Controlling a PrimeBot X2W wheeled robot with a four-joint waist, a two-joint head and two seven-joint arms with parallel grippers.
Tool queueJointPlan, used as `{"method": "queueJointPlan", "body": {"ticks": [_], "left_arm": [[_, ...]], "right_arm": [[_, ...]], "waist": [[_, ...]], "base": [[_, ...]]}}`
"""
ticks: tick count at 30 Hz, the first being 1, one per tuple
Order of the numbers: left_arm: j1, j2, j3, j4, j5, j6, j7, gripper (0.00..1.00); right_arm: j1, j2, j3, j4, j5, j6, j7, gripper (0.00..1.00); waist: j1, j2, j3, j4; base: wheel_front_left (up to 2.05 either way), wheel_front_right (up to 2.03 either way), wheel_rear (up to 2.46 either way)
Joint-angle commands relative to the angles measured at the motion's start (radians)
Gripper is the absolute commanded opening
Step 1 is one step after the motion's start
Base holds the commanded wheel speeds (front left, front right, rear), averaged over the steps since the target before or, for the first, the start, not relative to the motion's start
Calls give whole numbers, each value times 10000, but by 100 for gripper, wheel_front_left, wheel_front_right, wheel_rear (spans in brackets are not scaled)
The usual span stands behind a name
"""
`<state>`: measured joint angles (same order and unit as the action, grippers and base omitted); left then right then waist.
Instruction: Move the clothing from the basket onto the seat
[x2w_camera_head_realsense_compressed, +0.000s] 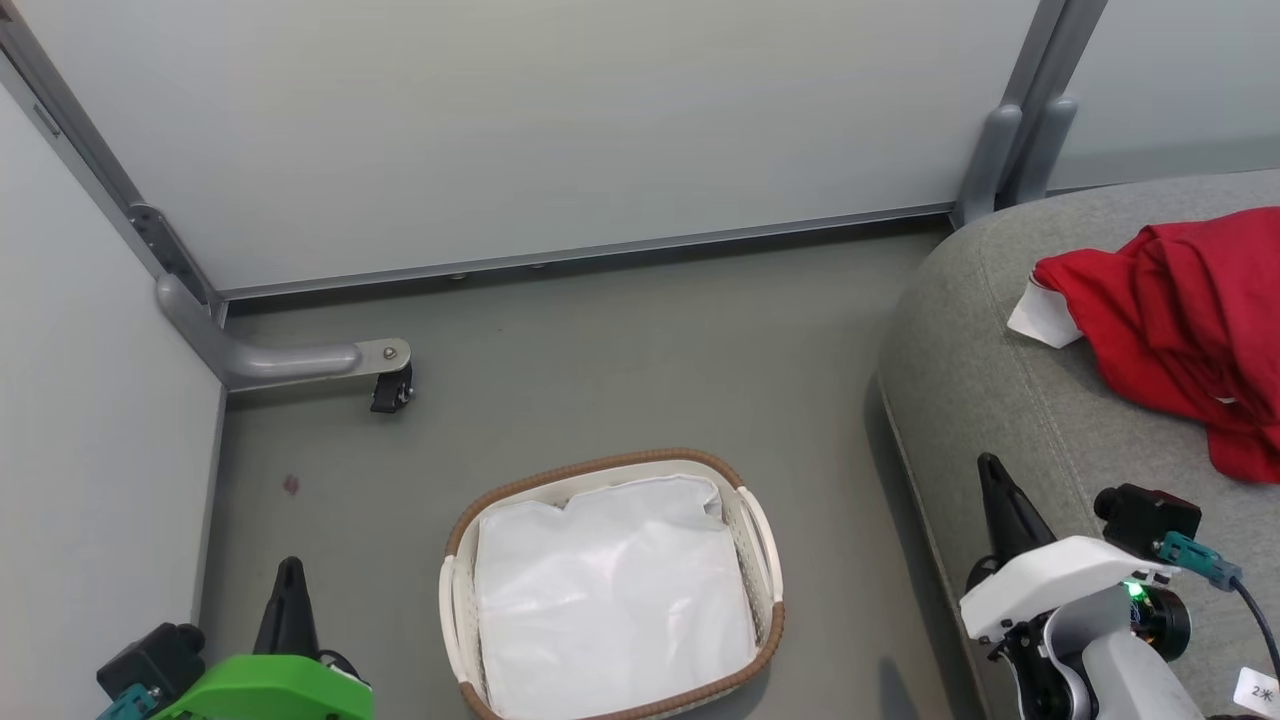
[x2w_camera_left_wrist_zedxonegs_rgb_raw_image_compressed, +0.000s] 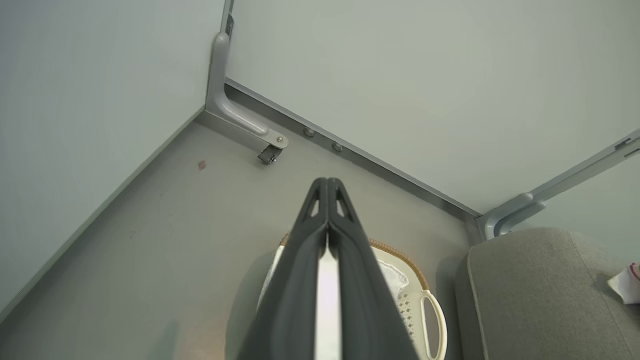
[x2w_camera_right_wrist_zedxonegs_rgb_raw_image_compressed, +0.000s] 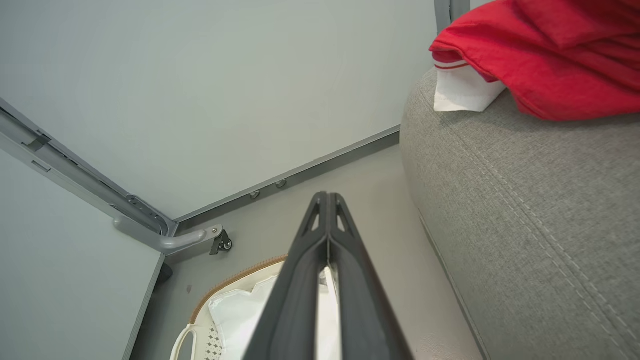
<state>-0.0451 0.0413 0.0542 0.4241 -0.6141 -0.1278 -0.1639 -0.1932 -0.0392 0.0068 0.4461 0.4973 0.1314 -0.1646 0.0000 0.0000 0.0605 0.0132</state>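
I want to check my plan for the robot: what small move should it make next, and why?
Probably no new reach; I would stop with both arms at rest. The clothing lies on the seat, the basket holds just its white lining, and the left gripper and right gripper are shut with nothing in them. The task looks done.

The basket (x2w_camera_head_realsense_compressed: 600, 466) is sitting on the floor (x2w_camera_head_realsense_compressed: 600, 340) straight before me, a sheet (x2w_camera_head_realsense_compressed: 610, 590) lying inside it. The seat (x2w_camera_head_realsense_compressed: 1000, 400) is standing just right of it, and the clothing (x2w_camera_head_realsense_compressed: 1180, 310) is lying on the seat, back from its left edge. My left gripper (x2w_camera_head_realsense_compressed: 290, 575) is hanging left of the basket; my right gripper (x2w_camera_head_realsense_compressed: 992, 475) is hanging over the seat's near left edge. A wall panel (x2w_camera_head_realsense_compressed: 500, 130) is standing behind the floor's far edge.
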Motion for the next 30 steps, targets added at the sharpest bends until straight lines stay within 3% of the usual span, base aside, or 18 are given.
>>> {"method": "queueJointPlan", "body": {"ticks": [1,30], "left_arm": [[-211,46,48,-217,-372,-9,73,0],[-424,75,269,-836,-4013,-21,1106,0]], "right_arm": [[-11,-51,-81,-238,439,-2,88,0],[314,-85,-514,-937,4501,-5,1114,0]], "waist": [[0,0,-8,-2],[0,0,-165,-38]], "base": [[0,0,0],[0,0,0]]}}
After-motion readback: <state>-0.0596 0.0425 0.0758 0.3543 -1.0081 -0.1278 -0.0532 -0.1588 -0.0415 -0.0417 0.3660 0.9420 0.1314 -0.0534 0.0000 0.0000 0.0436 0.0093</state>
